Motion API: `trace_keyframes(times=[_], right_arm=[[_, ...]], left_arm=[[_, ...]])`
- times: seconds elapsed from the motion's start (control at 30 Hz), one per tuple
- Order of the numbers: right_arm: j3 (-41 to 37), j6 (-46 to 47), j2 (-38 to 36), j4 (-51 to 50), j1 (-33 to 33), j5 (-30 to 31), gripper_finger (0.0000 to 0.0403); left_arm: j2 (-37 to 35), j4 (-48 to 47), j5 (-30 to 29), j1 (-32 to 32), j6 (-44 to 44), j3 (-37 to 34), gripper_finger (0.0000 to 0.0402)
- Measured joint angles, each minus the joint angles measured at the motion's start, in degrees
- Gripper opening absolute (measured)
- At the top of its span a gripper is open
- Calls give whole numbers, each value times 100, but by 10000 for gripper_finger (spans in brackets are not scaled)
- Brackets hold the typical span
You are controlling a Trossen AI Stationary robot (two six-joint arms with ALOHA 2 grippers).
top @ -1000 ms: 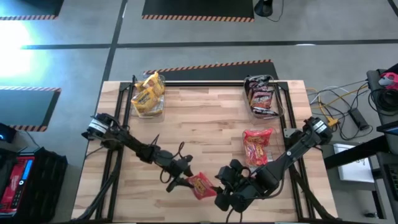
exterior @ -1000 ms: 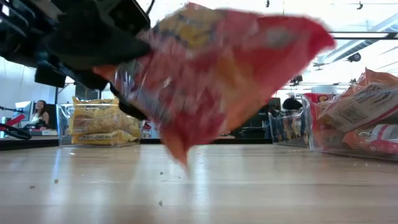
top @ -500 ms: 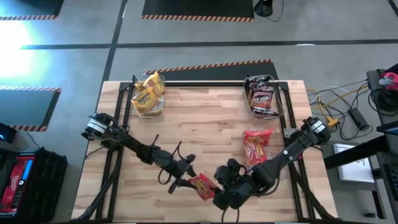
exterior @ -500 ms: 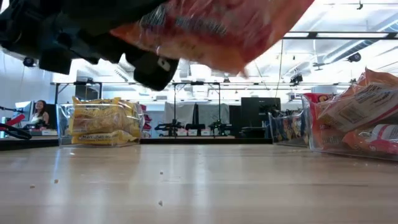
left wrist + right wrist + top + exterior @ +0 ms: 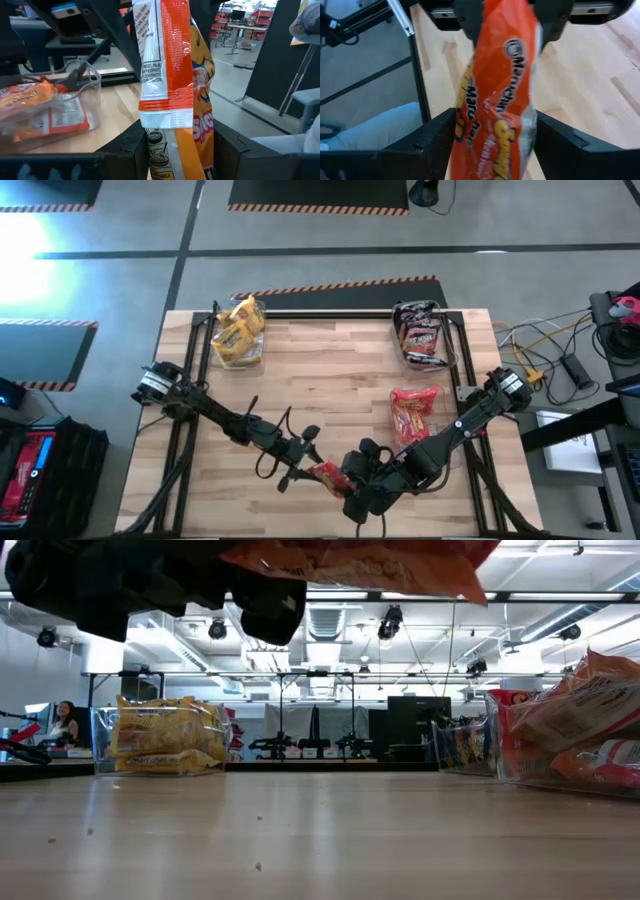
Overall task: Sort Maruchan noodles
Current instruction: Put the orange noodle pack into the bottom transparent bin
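Note:
A red-orange Maruchan noodle packet (image 5: 326,475) hangs in the air over the table's near middle, and it also shows at the top of the low view (image 5: 370,560). My left gripper (image 5: 311,468) is shut on it and points level toward the right arm. My right gripper (image 5: 350,481) comes from the right and slants down. It is open, with its two fingers (image 5: 440,142) standing on either side of the packet's other end (image 5: 495,125). My left gripper pinches one short end of the packet (image 5: 161,152) between its two fingers, coming level from the table's left. The packet sticks out past the fingers along their line, on edge and lifted clear of the table. My right gripper's fingers flank the packet; whether they touch it I cannot tell.
Three clear bins stand on the wooden table. One holds yellow packets at the far left (image 5: 238,330), one dark brown packets at the far right (image 5: 420,332), and one red packets at the mid right (image 5: 413,412). A person sits far off in the room (image 5: 66,722).
My left gripper has risen and rolled about its own line, keeping its hold. The packet hung down close to the table a second ago. It now sits higher and flatter, at the top of the low view.

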Motion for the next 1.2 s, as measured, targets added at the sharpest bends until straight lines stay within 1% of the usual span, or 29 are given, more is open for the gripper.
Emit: trace_keyframes(times=[0.1, 0.23, 0.37, 0.57, 0.73, 0.83, 0.93, 1.0, 1.07, 1.2], right_arm=[[-4, -60, 0, 30, 0, -61, 223], [-6, -115, 0, 27, 0, -61, 204], [-6, -115, 0, -23, -2, -116, 174], [-8, -89, 0, -175, 0, -214, 120], [-3, 161, 0, -563, -11, -315, 88], [1, 213, -4, -634, -23, -430, 79], [1, 204, -38, -678, -50, -619, 74], [23, 165, -119, -884, -75, -842, 73], [133, 178, -223, -1313, -117, -983, 73], [400, 202, -518, -2587, -241, -1141, 72]], left_arm=[[0, 12, -144, 1, 121, -20, 129], [-2, 15, -147, 0, 130, -24, 132], [-2, -10, -138, 0, 58, 10, 140], [-4, 0, -143, -2, -388, 40, 151], [-108, -47, -195, 33, -496, -97, 162], [-327, -363, -166, 137, -458, -147, 170], [-630, -1043, -159, 288, -431, -149, 179], [-821, -1513, -188, 377, -421, -150, 184], [-1004, -1933, -218, 447, -419, -155, 186], [-1369, -2631, -229, 554, -398, -155, 187]])
